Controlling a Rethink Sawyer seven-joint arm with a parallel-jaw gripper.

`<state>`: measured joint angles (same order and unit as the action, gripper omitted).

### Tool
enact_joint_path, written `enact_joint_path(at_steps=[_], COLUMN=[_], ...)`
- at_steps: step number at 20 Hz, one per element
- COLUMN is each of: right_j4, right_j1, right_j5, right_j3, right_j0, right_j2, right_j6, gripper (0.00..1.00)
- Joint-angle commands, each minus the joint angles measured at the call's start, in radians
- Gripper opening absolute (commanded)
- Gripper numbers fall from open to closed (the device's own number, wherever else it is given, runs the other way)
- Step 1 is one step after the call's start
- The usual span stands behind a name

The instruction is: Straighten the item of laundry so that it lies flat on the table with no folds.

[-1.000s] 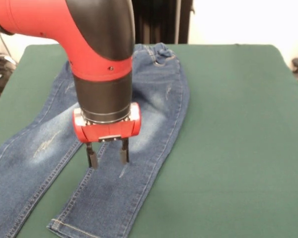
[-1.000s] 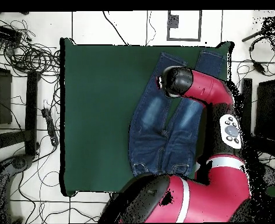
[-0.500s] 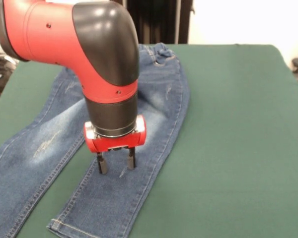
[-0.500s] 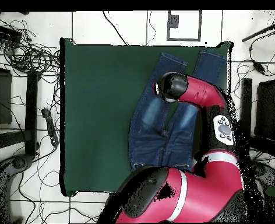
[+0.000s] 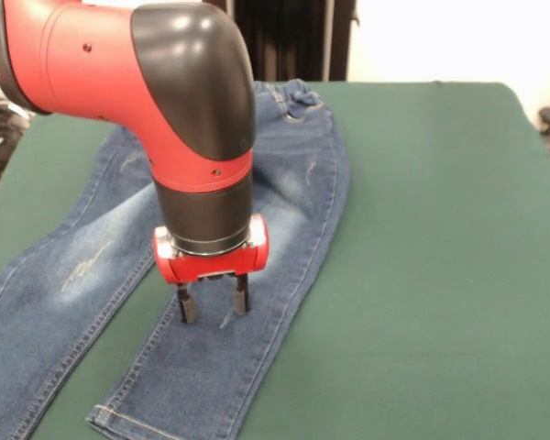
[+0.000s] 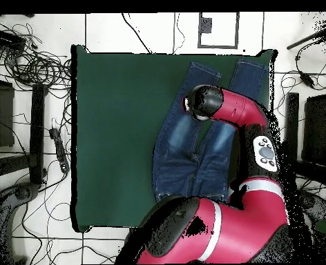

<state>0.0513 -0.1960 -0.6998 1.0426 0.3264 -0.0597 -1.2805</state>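
Dark green table (image 5: 422, 211), felt-like, broad and bare to the right of the gripper (image 5: 213, 307) in the front view. Directly on it, blue denim jeans (image 5: 202, 367), spread under and around the gripper: one leg right below the fingertips, running down toward the near edge, the other leg off to the gripper's left, waistband beyond it near the far edge.

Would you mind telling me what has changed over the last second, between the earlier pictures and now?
The gripper moved down and slightly toward the camera in the front view, from higher up to low over the lower leg of the jeans, mostly in the first half second. Its fingers remained apart with nothing between them. The jeans lie as before on the green table; nothing was grasped or released.
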Motion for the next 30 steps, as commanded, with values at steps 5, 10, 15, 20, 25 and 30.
enact_joint_path(at_steps=[5,10,15,20,25,30], right_j4=[-0.013,-0.016,-0.021,-0.005,0.009,0.012], right_j1=[0.112,0.106,0.093,0.087,0.072,0.07], right_j5=[0.08,0.125,0.189,0.276,0.292,0.289], right_j3=[0.05,0.07,0.097,0.105,0.102,0.092], right_j0=[-0.044,-0.034,-0.007,0.015,0.022,0.016], right_j2=[-0.006,-0.021,-0.067,-0.112,-0.145,-0.149], right_j6=[-0.255,-0.242,-0.208,-0.168,-0.12,-0.111], gripper=[0.0,0.0,0.0,0.0,0.0,0.0])
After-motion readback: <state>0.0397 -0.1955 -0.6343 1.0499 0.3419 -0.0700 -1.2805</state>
